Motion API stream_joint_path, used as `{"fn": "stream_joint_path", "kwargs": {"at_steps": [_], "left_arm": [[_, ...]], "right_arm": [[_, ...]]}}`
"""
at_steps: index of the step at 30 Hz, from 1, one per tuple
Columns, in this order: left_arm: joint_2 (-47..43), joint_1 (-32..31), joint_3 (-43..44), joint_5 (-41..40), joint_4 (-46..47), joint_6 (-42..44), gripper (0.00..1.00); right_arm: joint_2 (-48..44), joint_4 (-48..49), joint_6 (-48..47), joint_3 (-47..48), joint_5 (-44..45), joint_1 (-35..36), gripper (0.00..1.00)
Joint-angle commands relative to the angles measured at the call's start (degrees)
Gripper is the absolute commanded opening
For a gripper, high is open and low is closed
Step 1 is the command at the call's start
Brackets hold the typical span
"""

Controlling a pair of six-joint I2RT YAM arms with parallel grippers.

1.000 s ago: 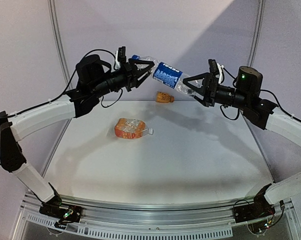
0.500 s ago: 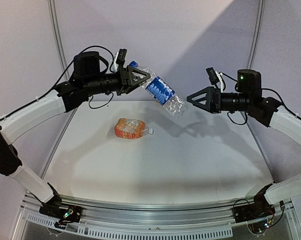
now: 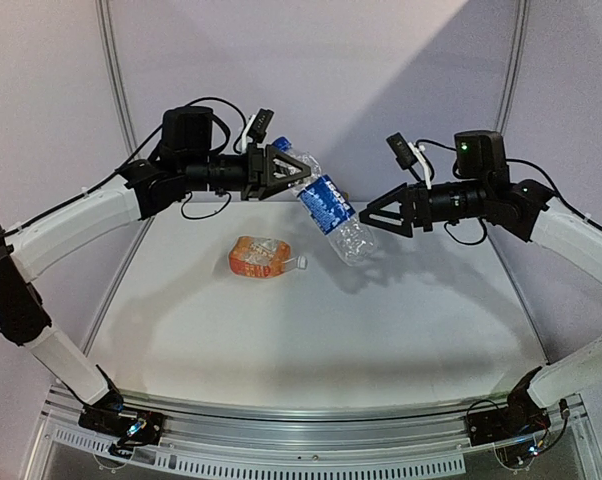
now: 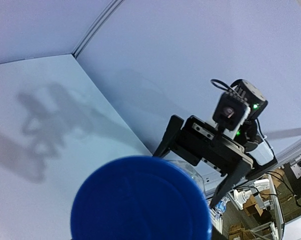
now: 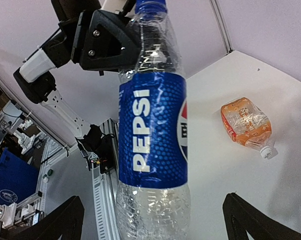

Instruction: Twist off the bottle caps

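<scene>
The slim clear water bottle (image 3: 329,205) with a blue label hangs slanted in the air, base down and to the right. My left gripper (image 3: 284,166) is shut on its neck just below the dark blue cap (image 3: 279,144). That cap fills the bottom of the left wrist view (image 4: 140,200) and tops the right wrist view (image 5: 150,5). My right gripper (image 3: 374,216) is open, its fingers (image 5: 60,220) wide on either side of the bottle's base (image 5: 153,210), not touching it. The orange flat-sided bottle (image 3: 264,257) lies on the table, its white cap (image 3: 303,263) pointing right.
The white table (image 3: 381,330) is walled at the back and sides, with metal posts (image 3: 116,80) in the corners. A metal rail (image 3: 301,455) runs along the near edge between the arm bases.
My right gripper drew back from the bottle's base. My left gripper swung the bottle so that its base dropped down and to the left. The right gripper then moved left, back towards the base.
</scene>
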Motion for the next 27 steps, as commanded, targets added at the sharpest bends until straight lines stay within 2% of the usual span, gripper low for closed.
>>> {"fn": "stream_joint_path", "kwargs": {"at_steps": [1,4,9,18,22,27], "left_arm": [[1.52,-0.85,2.91,-1.96,-3.76,1.00,0.20],[1.86,-1.80,3.17,-5.03,-3.59,-0.10,0.20],[3.00,-3.57,3.86,-8.76,-2.40,-2.96,0.20],[4.73,-4.69,6.28,-8.52,-3.75,-2.42,0.19],[5.00,-5.30,7.28,-8.55,-5.58,-1.21,0.19],[4.75,-5.60,7.04,-9.20,-6.01,-1.25,0.18]], "right_arm": [[2.13,-4.96,-6.16,2.29,4.05,2.46,0.99],[2.41,-3.48,-5.49,2.44,6.19,3.66,0.99],[3.34,-1.37,-3.88,2.71,14.98,6.69,0.99],[3.67,1.94,-4.85,1.90,22.26,9.38,0.97],[3.81,0.97,-6.01,2.00,23.15,9.38,0.90],[3.84,0.63,-6.74,1.55,23.33,9.47,0.76]]}}
